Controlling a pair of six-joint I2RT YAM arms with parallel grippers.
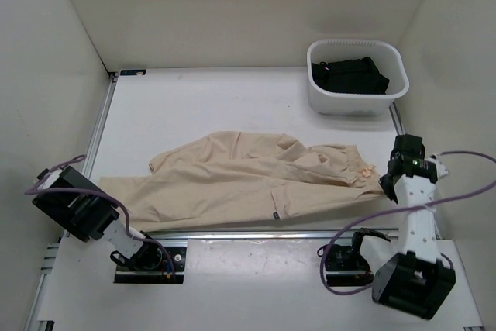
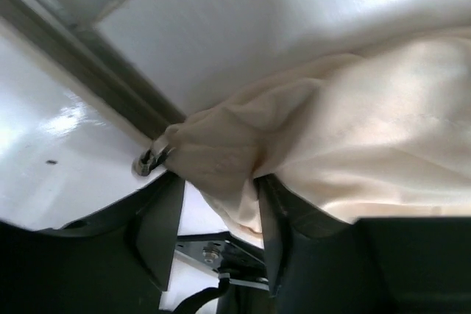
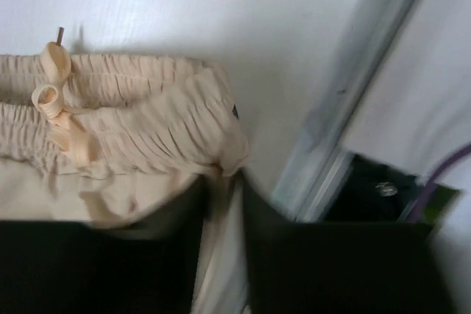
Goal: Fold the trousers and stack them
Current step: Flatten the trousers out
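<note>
The beige trousers [image 1: 248, 176] lie spread and wrinkled across the table, legs to the left and waistband to the right. My left arm [image 1: 74, 205] is at the leg's end. In the left wrist view, a bunched fold of the trousers [image 2: 368, 123] hangs between the fingers of my left gripper [image 2: 217, 182], which is open. The cloth lies against one finger and a gap shows at the other. My right gripper [image 1: 391, 172] is at the waistband's right end. In the right wrist view it [image 3: 224, 182] is shut on the corner of the gathered waistband [image 3: 147, 130], beside the drawstring bow [image 3: 55, 101].
A white tub [image 1: 353, 105] holding black garments [image 1: 349, 75] stands at the back right. An aluminium rail [image 1: 271, 232] runs along the near edge under the trousers, and another [image 1: 101, 129] along the left side. White walls enclose the table.
</note>
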